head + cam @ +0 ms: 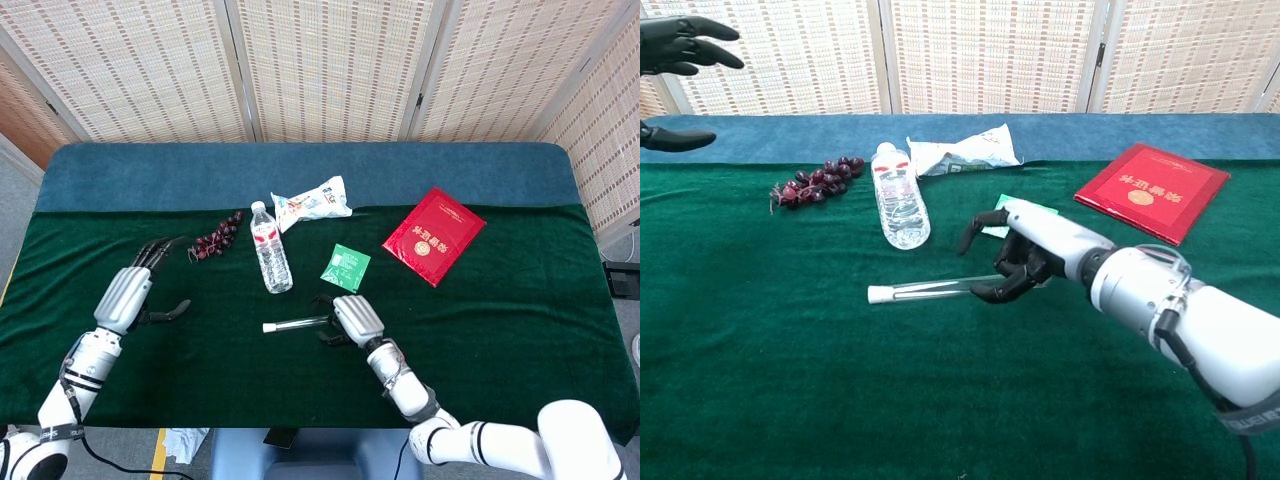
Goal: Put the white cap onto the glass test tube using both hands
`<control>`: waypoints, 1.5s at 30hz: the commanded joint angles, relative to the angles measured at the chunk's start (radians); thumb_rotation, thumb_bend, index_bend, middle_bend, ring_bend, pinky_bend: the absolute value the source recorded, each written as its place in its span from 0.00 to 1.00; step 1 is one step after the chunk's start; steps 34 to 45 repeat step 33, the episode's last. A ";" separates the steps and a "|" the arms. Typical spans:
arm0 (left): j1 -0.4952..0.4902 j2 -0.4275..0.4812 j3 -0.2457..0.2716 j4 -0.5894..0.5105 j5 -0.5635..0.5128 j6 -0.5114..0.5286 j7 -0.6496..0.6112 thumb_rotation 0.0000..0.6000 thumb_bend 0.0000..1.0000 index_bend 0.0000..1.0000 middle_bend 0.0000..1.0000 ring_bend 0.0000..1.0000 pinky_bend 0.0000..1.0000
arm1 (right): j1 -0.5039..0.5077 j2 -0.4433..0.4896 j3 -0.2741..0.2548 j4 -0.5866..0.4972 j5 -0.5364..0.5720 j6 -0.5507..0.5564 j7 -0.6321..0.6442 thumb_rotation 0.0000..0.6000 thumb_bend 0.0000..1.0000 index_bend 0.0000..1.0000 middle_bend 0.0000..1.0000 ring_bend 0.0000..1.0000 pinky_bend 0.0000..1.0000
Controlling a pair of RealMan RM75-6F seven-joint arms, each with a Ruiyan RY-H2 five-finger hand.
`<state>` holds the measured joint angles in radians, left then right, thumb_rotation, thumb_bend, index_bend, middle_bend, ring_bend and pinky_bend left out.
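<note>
The glass test tube (300, 323) (935, 288) lies nearly level, low over the green cloth, in the middle near the front. The white cap (268, 327) (877, 294) sits on its left end. My right hand (350, 318) (1025, 262) curls its fingers around the tube's right end, with one finger lifted clear. My left hand (130, 290) (675, 45) hovers far to the left with fingers spread and holds nothing. A wide stretch of cloth separates it from the tube.
A clear water bottle (271, 260) (898, 205) lies just behind the tube. Dark grapes (215, 235) (815, 180), a white snack packet (312, 203) (960, 152), a green sachet (346, 265) and a red booklet (434, 234) (1150, 190) lie further back.
</note>
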<state>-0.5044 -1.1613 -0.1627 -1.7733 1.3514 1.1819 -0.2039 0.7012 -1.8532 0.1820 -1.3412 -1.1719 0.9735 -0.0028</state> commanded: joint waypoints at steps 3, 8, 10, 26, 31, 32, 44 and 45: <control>0.024 0.027 0.009 0.007 -0.019 0.009 0.017 1.00 0.35 0.02 0.15 0.01 0.00 | -0.048 0.140 0.004 -0.134 -0.082 0.088 0.004 0.98 0.69 0.32 1.00 1.00 1.00; 0.061 0.036 0.027 0.054 -0.056 0.047 0.133 1.00 0.36 0.11 0.15 0.01 0.00 | -0.129 0.331 -0.002 -0.274 -0.118 0.205 -0.068 0.98 0.69 0.35 1.00 1.00 1.00; 0.083 0.040 0.033 0.056 -0.082 0.067 0.173 1.00 0.36 0.12 0.15 0.01 0.00 | -0.169 0.409 -0.011 -0.319 -0.129 0.252 -0.090 0.98 0.69 0.36 0.95 1.00 1.00; 0.277 0.071 0.101 -0.042 -0.073 0.296 0.315 1.00 0.36 0.13 0.15 0.01 0.00 | -0.425 0.737 -0.133 -0.401 -0.258 0.468 0.023 0.96 0.69 0.18 0.19 0.23 0.24; 0.333 0.055 0.128 -0.078 -0.016 0.370 0.340 1.00 0.36 0.13 0.15 0.01 0.00 | -0.488 0.740 -0.155 -0.412 -0.267 0.521 0.019 0.95 0.69 0.17 0.18 0.22 0.24; 0.341 0.050 0.134 -0.080 -0.008 0.378 0.346 1.00 0.36 0.13 0.15 0.02 0.00 | -0.496 0.740 -0.158 -0.414 -0.264 0.524 0.016 0.95 0.69 0.17 0.18 0.22 0.24; 0.350 0.045 0.141 -0.080 0.000 0.384 0.357 1.00 0.36 0.13 0.15 0.02 0.00 | -0.505 0.739 -0.160 -0.416 -0.261 0.527 0.013 0.95 0.69 0.17 0.18 0.22 0.24; 0.350 0.045 0.141 -0.080 0.000 0.384 0.357 1.00 0.36 0.13 0.15 0.02 0.00 | -0.505 0.739 -0.160 -0.416 -0.261 0.527 0.013 0.95 0.69 0.17 0.18 0.22 0.24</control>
